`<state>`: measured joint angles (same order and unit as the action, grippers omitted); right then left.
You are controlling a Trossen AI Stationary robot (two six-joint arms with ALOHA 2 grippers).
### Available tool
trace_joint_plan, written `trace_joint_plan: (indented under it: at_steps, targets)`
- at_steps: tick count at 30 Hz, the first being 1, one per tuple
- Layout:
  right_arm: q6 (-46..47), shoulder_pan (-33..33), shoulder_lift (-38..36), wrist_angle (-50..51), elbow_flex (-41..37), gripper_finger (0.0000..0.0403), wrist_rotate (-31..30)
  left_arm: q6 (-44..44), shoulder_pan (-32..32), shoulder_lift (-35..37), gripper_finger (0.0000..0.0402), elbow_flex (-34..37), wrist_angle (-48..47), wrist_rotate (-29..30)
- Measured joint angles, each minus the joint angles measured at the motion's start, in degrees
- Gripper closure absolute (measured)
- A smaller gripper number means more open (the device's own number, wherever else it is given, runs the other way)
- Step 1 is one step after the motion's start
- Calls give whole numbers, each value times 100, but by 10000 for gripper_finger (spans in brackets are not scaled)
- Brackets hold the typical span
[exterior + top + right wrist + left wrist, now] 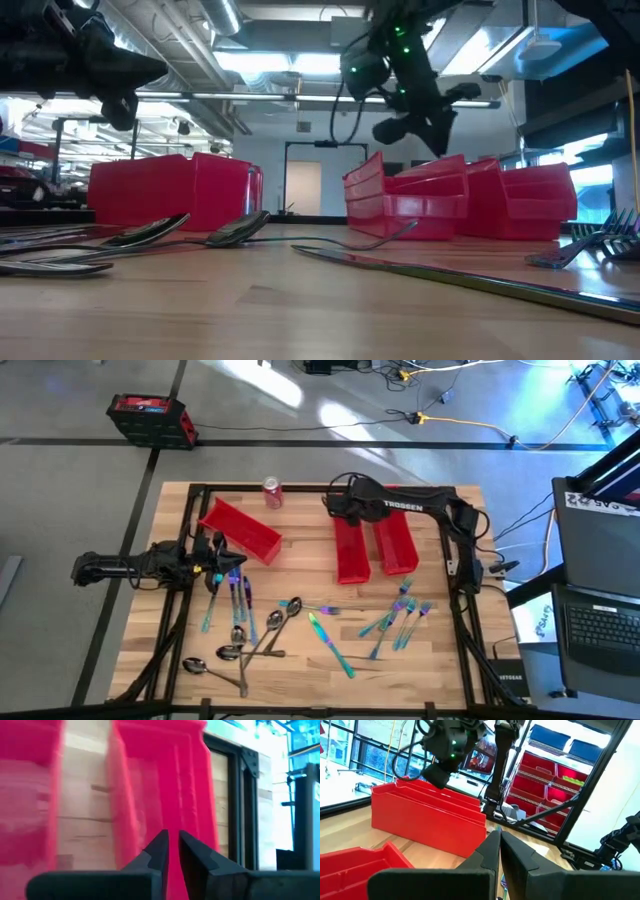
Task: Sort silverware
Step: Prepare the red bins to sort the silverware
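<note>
Almost nothing looks sorted yet. The silverware (300, 625) lies scattered across the lower middle of the table. The right gripper (333, 503), upper middle, hangs above the red bins (375, 548), pinched nearly together, holding nothing. The left gripper (222, 552), at left, is closed tight and empty.

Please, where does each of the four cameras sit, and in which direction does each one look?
High view: above the table, looking down at a slant; both arms show.
Low view: at table-top height, looking level past spoons to the red bins; arms hang from above.
Left wrist view: on the left arm, facing a red bin; left gripper shut.
Right wrist view: over a bin; right gripper nearly shut.
Shared: all views show red bins.
</note>
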<state>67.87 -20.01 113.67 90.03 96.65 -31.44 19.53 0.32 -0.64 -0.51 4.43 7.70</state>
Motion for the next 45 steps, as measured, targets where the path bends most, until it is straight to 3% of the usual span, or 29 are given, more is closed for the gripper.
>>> trace_joint_plan:
  at_steps: [13,19,31,45]
  targets:
    - [369,-347,-1455,-63,-1802,377,-73,-89,0,1,402,0,-137,0]
    - [-272,-730,-1867,-705,-2246,377,266,-197,-2,1,402,0,-127,184]
    - [-1288,-1356,-1907,-1177,-2329,377,920,-203,0,1,402,0,-206,323]
    - [-2117,-1768,-1900,-1484,-2329,377,908,-236,0,1,402,0,-217,345]
